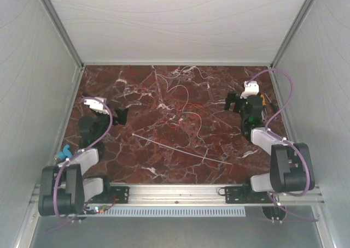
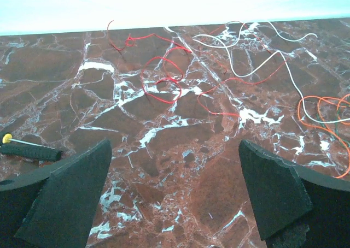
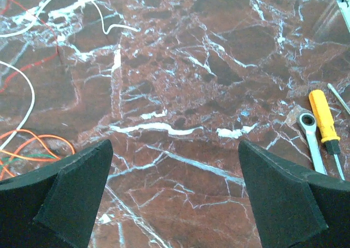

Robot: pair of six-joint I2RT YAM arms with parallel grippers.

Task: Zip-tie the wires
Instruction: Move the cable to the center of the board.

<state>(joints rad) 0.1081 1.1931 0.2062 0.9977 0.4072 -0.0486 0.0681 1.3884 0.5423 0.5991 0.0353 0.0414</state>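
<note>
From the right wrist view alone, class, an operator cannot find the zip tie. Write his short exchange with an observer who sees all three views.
Operator: Where is the zip tie?
Observer: The zip tie lies flat and straight, untouched, just on the near side of the wires.
Operator: Is the left gripper holding anything?
Observer: No. The left gripper is open and empty.

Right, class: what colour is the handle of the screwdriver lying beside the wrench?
Yellow-orange; the screwdriver shows best in the right wrist view.
</note>
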